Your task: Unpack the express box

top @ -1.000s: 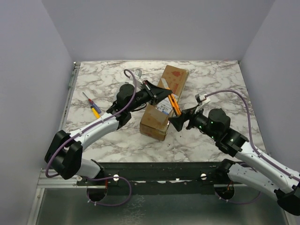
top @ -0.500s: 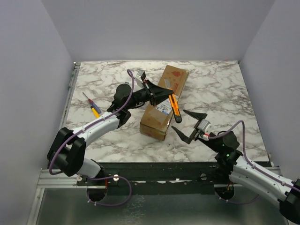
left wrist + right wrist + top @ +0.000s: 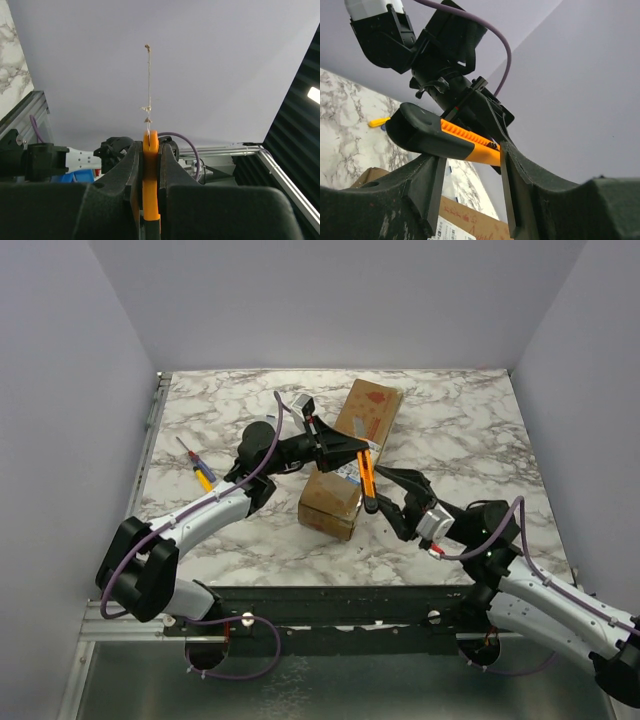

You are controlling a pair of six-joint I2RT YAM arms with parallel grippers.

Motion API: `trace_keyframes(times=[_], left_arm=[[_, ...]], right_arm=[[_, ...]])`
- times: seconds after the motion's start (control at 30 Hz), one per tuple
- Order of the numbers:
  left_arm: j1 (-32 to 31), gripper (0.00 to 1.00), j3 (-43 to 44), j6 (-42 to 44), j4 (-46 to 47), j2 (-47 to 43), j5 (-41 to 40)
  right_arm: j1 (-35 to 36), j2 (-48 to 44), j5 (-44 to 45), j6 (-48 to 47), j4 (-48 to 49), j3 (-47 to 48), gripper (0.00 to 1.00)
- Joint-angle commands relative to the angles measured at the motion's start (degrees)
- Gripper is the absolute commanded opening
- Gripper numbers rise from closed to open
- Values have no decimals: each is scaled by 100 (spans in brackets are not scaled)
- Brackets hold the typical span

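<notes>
The express box (image 3: 371,406) is a long brown carton with a white label, lying slantwise mid-table; it also shows in the right wrist view (image 3: 468,220). My left gripper (image 3: 347,446) is shut on an orange and black utility knife (image 3: 367,480) and holds it above the box. In the left wrist view the knife (image 3: 150,186) is clamped between the fingers, with its thin blade (image 3: 148,90) sticking out past them. My right gripper (image 3: 396,498) is open, its fingers on either side of the knife's black handle end (image 3: 427,131), close to it.
A yellow and blue screwdriver (image 3: 198,465) lies on the marble table (image 3: 470,430) at the left. Grey walls close in the table on three sides. The metal rail with the arm bases (image 3: 330,610) runs along the near edge.
My right gripper swung away toward the near edge, then came back up to the knife's handle end with its jaws open. My left gripper kept hold of the knife and shifted it slightly.
</notes>
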Motion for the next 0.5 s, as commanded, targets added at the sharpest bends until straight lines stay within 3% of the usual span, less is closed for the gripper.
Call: trace_keyframes(times=[0.0, 0.1, 0.23, 0.4, 0.47], left_arm=[[-42, 0, -64, -17, 69, -155, 258], [-65, 0, -45, -2, 33, -180, 294], [-96, 0, -62, 11, -12, -217, 333], [-130, 0, -108, 35, -66, -242, 312], [-152, 0, -159, 6, -82, -235, 291]], right_arm=[[20, 254, -565, -511, -439, 470, 51], [26, 415, -698, -567, -438, 612, 46], [23, 556, -779, -734, -606, 759, 22], [27, 658, -947, -855, -773, 880, 18], [29, 702, -984, -870, -849, 959, 23]])
